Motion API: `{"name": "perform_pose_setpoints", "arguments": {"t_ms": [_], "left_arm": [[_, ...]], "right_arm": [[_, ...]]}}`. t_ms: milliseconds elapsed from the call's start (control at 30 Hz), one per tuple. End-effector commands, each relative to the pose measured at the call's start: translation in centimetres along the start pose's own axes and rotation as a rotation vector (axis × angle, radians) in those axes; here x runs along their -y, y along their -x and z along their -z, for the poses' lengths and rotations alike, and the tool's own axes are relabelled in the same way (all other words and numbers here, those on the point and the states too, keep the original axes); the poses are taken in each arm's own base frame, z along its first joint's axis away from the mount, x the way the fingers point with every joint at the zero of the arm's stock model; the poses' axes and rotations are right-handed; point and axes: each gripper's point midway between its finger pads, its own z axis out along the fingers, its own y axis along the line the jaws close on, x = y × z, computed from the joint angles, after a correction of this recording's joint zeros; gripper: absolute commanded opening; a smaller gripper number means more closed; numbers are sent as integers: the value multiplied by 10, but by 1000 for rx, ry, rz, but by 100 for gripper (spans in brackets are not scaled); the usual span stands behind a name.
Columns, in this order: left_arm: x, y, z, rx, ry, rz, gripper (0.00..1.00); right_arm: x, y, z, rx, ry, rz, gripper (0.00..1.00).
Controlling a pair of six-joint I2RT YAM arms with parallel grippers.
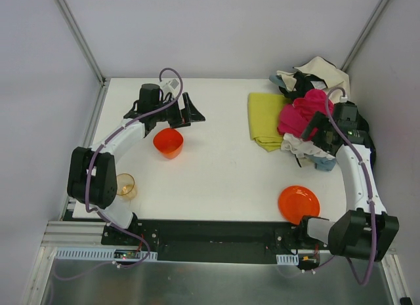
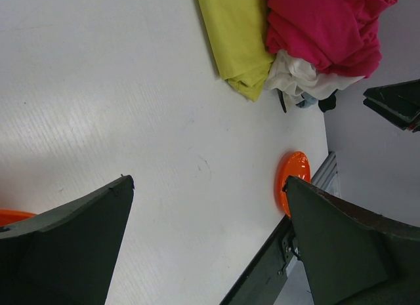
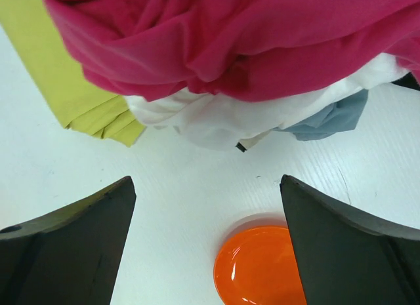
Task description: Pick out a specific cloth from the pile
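The yellow-green cloth lies flat and folded on the white table, its right edge tucked under the pile of magenta, white, cream, light blue and black garments. It also shows in the left wrist view and in the right wrist view. My right gripper is open and empty, hovering at the pile's near side, over the white garment and below the magenta cloth. My left gripper is open and empty at the back middle of the table, well left of the cloth.
An orange bowl sits just under my left arm. An amber cup stands at the near left. An orange plate lies at the near right, below my right gripper. Walls close the back and sides.
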Motion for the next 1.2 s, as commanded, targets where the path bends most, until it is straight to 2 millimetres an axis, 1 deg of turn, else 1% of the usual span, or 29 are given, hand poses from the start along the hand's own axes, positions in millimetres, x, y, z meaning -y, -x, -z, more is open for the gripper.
{"name": "perform_pose_setpoints", "arguments": {"t_ms": [0,167,200,233,267,333,467,567,600,633,667,700,767,800,867,1033,1100,1167], "left_arm": [[18,13,-2,19,-60,-36,99],[19,14,-13,2,-65,-15,99],[19,15,-15,-4,-67,-5,99],[18,14,-19,-13,-70,7,99],[19,14,-22,-21,-74,15,99],[21,12,-29,-36,-78,33,99],[22,6,-49,-72,-74,66,99],[22,3,-68,-102,-62,92,99],[22,2,-74,-115,-61,102,99],[21,-1,-82,-136,-60,115,99],[23,-2,-87,-147,-67,126,99],[20,-6,-96,-168,-67,142,99],[22,-10,-109,-192,-73,165,99],[22,-13,-116,-203,-73,173,99],[28,-12,-126,-214,-86,174,99],[40,-17,-150,-231,-97,174,99],[44,-22,-159,-243,-101,178,99],[44,-27,-170,-251,-95,189,99]], "right_arm": [[-18,3,15,31,53,49,94],[-49,10,11,38,127,113,93],[-61,9,11,26,170,123,93],[-64,13,8,31,178,121,93],[-76,10,8,22,210,144,92],[-90,12,3,8,236,154,91],[-114,11,-9,-23,286,183,86],[-126,9,-20,-44,298,201,80],[-128,9,-24,-51,302,204,75],[-131,7,-29,-63,305,202,66],[-135,5,-33,-74,310,208,60],[-137,4,-38,-86,309,209,50],[-139,0,-48,-99,302,217,29],[-140,-1,-54,-105,294,218,17],[-138,-4,-66,-115,266,220,1],[-129,-8,-99,-130,166,214,1],[-124,-4,-110,-123,117,216,1],[-118,-3,-119,-127,66,219,1]]}}
